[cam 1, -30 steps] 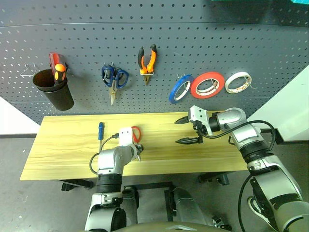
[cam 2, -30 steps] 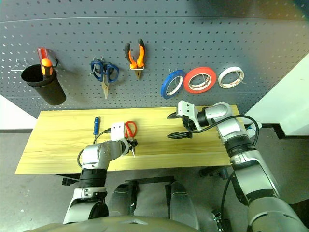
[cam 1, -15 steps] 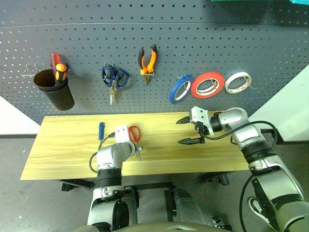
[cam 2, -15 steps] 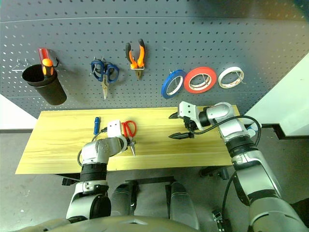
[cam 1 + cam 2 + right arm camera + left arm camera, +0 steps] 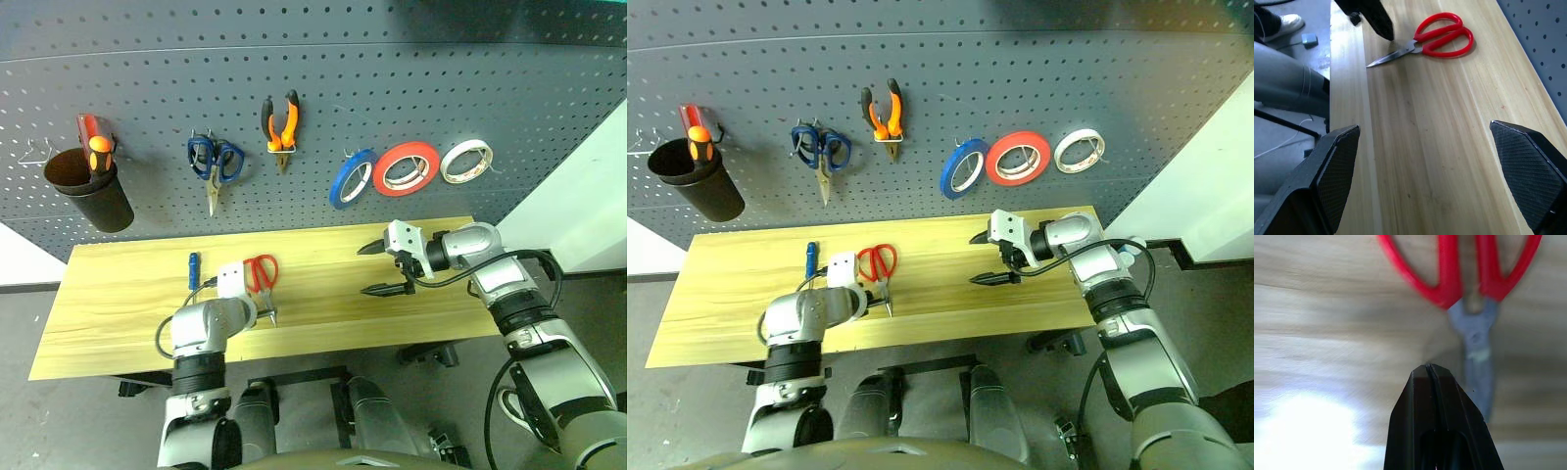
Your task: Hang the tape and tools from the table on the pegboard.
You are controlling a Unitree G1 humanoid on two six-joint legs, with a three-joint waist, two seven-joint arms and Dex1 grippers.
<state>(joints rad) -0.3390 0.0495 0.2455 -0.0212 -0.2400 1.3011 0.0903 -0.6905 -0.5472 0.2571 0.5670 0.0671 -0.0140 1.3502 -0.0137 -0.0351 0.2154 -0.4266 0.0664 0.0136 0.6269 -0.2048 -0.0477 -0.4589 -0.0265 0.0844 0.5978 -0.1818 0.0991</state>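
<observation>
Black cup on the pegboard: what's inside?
In the black cup, an orange-handled and a red-handled screwdriver stick out of the rim. Their shafts and the cup's bottom are covered by its wall.

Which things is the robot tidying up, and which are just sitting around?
For the job:
red-handled scissors on the table
blue-handled screwdriver
pliers, red tape, already on the pegboard

Just there:
blue-handled scissors
blue tape
white tape
black cup

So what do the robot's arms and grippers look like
Both arms are silver-grey metal with black joints and looping black cables. Each wrist carries a white block. The left gripper and right gripper have black, tapering fingers with cross-hatched pads.
</observation>
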